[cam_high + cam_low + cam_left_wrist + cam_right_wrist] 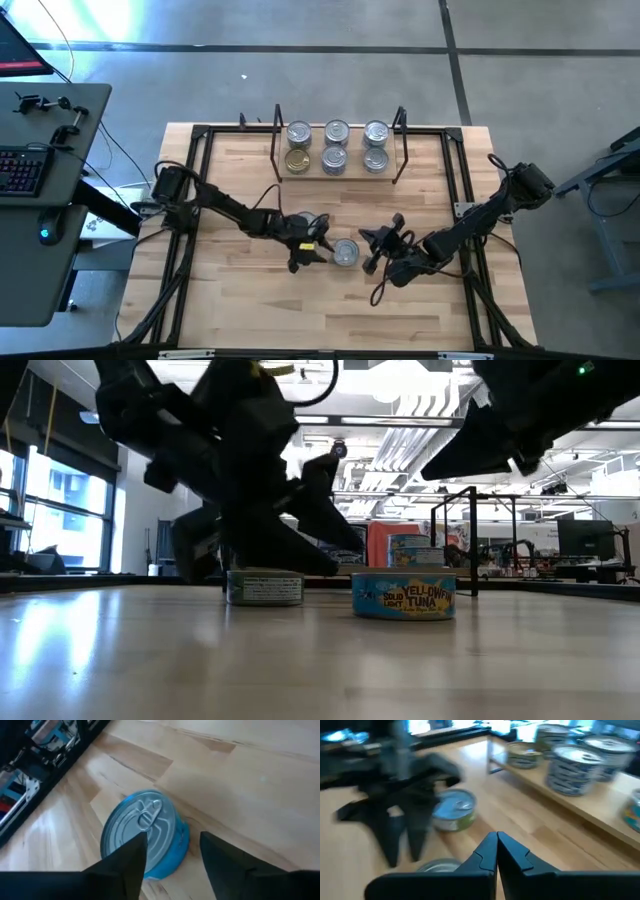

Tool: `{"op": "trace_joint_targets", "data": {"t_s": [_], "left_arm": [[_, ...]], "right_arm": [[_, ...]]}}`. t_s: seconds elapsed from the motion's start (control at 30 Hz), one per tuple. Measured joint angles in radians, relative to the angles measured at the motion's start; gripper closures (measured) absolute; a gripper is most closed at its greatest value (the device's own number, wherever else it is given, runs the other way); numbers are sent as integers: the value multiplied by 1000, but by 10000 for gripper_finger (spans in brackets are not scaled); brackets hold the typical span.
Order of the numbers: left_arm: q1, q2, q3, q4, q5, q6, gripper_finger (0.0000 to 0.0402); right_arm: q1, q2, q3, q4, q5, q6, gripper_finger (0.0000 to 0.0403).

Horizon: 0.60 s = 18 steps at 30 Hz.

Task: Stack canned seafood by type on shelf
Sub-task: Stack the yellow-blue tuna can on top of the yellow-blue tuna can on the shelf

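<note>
Blue tuna tin [403, 598] and green tin [264, 587] loose on table [240, 300], mid-front.
Left gripper [307, 254] just beside blue tin, fingers [125, 865] parted, holding nothing. Right gripper [383, 244] near blue tin, fingers pressed together, empty. Shelf [338, 172] at back carrying six stacks of tins [336, 133].

Loose tin [345, 253] lies before the shelf [336, 166].
</note>
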Motion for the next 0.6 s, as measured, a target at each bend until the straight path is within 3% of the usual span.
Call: {"op": "trace_joint_targets", "data": {"t_s": [0.13, 0.3, 0.47, 0.6], "left_arm": [[20, 10, 0, 18, 13, -66, 212], [19, -24, -1, -8, -52, -235, 216], [-7, -105, -2, -178, -215, -382, 230], [-46, -212, -2, -375, -319, -471, 242]], "right_arm": [[-29, 0, 0, 73, -173, -219, 390], [-62, 49, 1, 168, -389, -464, 320], [-50, 192, 1, 286, -483, -751, 244], [-38, 282, 3, 331, -477, -776, 228]]}}
